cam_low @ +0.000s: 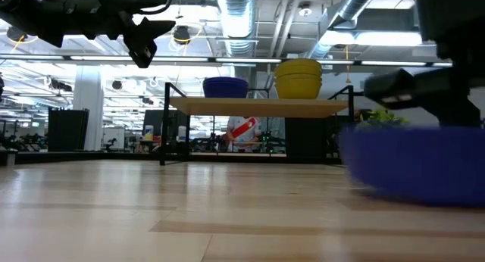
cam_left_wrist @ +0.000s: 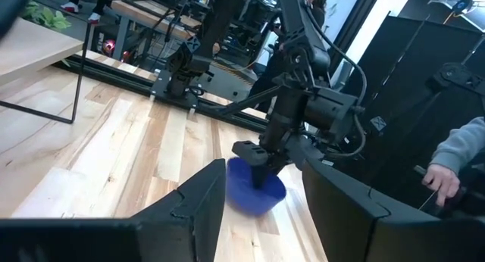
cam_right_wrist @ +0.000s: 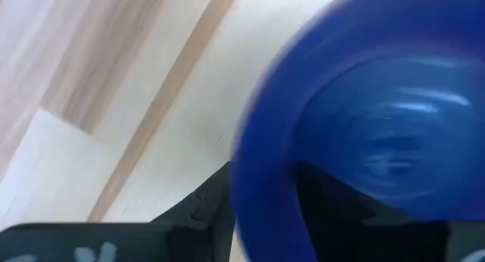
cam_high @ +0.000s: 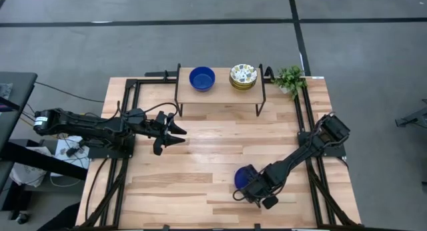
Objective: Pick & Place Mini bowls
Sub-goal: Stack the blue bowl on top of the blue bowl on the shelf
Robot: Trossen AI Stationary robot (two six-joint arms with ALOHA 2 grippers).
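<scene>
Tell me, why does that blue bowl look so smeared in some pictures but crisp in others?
In the right wrist view the blue bowl fills about the right half of the frame, smeared, very close to the lens. In the low view it is a soft blur at the right edge. The high view shows it sharply at the right gripper.

Blue bowl (cam_high: pixel 202 78); floral stack (cam_high: pixel 243 76) white/green, prob. yellowish outside.

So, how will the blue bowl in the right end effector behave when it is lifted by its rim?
The blue bowl looks glossy, so it may slip between the right end effector's fingers. Held only at the rim, it could tilt. It appears rigid and probably breakable if dropped on the table.
</scene>
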